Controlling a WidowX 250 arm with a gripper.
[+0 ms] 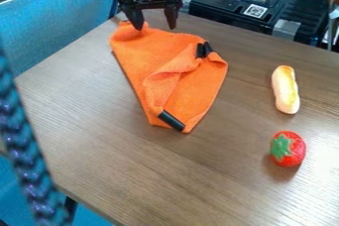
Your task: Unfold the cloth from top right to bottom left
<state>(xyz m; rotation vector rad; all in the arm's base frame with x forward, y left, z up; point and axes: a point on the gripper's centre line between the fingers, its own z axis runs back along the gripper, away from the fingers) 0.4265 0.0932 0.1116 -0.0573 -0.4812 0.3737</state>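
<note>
Nearest you, a glossy blue braided strand [27, 153] passes the left edge of the brown wooden worktop [132, 170]. Bare wood stretches from the near edge up to the folded orange fabric cloth [142, 49]; more separates it from the red plastic strawberry [297, 151] and, farther back, the pale yellow toy bread [286, 90]. Your black two-finger hand [155, 28], its fingers apart, hangs at the cloth's far end, near the worktop's far edge.
</note>
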